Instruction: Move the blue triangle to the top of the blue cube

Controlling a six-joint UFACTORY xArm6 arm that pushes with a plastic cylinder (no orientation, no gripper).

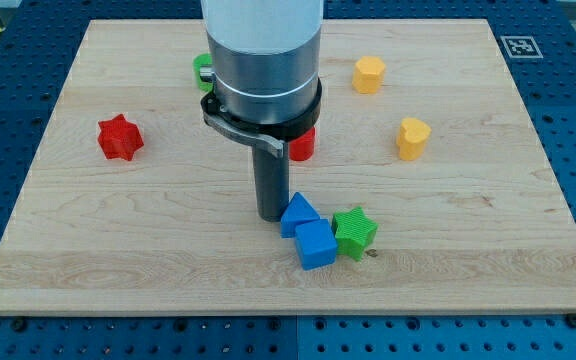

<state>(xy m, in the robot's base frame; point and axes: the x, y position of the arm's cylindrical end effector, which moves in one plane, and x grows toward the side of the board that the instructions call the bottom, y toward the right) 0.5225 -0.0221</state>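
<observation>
The blue triangle (299,214) lies just below the board's middle, touching the upper left of the blue cube (316,244). My tip (272,214) is at the end of the dark rod, right against the triangle's left side. The arm's grey body hangs over the board's top middle and hides what lies behind it.
A green star (354,231) touches the blue cube's right side. A red block (303,145) and a green block (203,70) peek out from behind the arm. A red star (120,137) is at the left. A yellow hexagon (368,74) and a yellow heart (413,138) are at the right.
</observation>
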